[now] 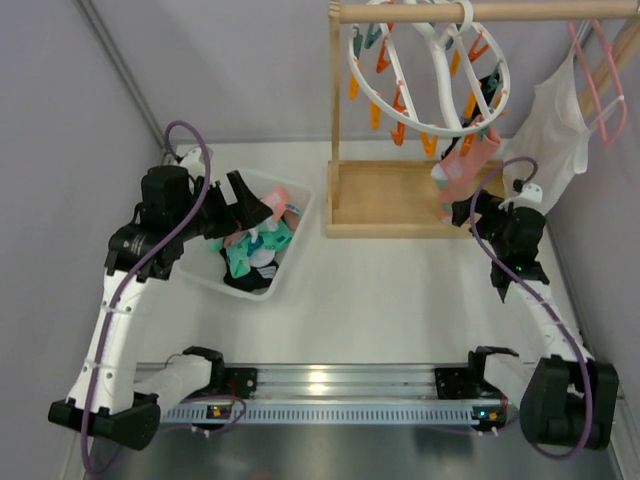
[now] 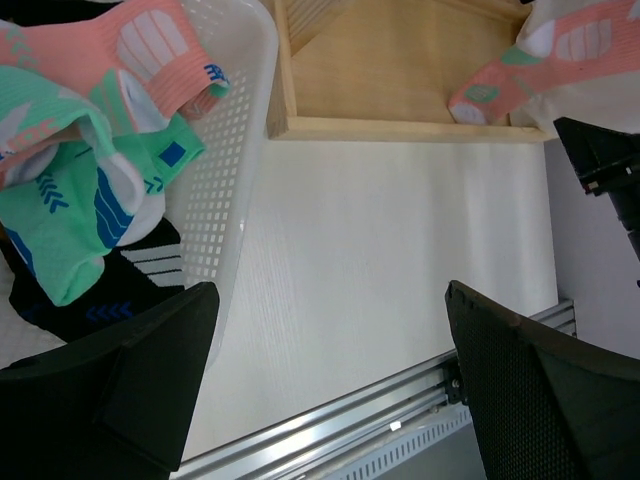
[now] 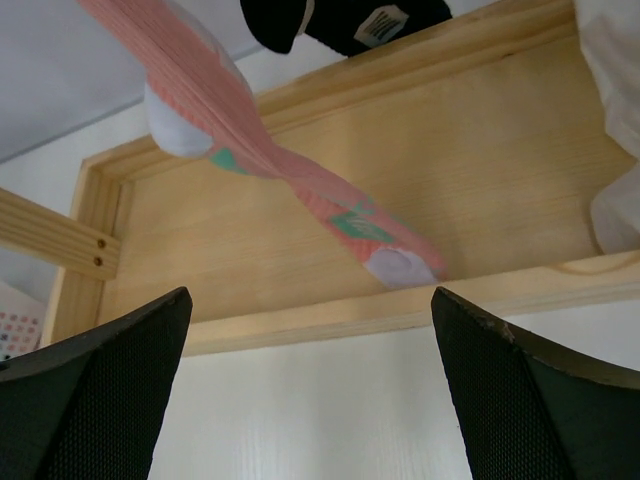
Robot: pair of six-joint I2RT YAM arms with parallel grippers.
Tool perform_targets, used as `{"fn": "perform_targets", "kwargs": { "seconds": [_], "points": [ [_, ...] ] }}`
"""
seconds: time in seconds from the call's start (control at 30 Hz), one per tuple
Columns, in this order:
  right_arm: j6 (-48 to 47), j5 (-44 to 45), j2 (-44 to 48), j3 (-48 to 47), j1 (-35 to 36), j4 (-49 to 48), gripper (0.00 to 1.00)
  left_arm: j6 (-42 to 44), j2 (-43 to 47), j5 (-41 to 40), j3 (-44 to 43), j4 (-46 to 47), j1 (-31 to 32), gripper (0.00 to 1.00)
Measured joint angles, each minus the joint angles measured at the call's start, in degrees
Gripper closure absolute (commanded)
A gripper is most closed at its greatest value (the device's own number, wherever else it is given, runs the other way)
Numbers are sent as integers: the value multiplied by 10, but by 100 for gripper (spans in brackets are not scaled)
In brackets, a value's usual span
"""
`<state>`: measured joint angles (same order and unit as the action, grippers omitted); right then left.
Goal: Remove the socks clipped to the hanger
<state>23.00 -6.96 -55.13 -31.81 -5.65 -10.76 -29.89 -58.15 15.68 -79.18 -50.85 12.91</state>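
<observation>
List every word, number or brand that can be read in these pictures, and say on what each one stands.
No text can be read in any view.
On the black sock, a pale patch: knitted stripes, no print.
On the green sock, blue marks: shapes only, no letters.

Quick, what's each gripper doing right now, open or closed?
Left gripper: open, holding nothing.
Right gripper: open, holding nothing; the pink sock hangs ahead of it.
</observation>
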Motion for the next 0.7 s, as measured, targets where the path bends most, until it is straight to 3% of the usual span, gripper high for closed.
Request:
{"fn": "perform_targets", "kwargs": {
  "seconds": [0.37, 0.47, 0.5, 0.7],
  "points": [
    [-133, -109, -197, -3, -9, -172, 2, 0, -75, 28, -38, -8, 38, 1],
    [-153, -153, -246, -13, -10, -196, 16, 1, -84, 29, -61, -7, 55, 1],
    [-154, -165, -261, -18, -10, -202, 28, 1, -86, 29, -68, -7, 60, 1],
    [-143, -202, -305, -55, -9, -234, 67, 9, -88, 29, -89, -7, 75, 1]
  ]
}}
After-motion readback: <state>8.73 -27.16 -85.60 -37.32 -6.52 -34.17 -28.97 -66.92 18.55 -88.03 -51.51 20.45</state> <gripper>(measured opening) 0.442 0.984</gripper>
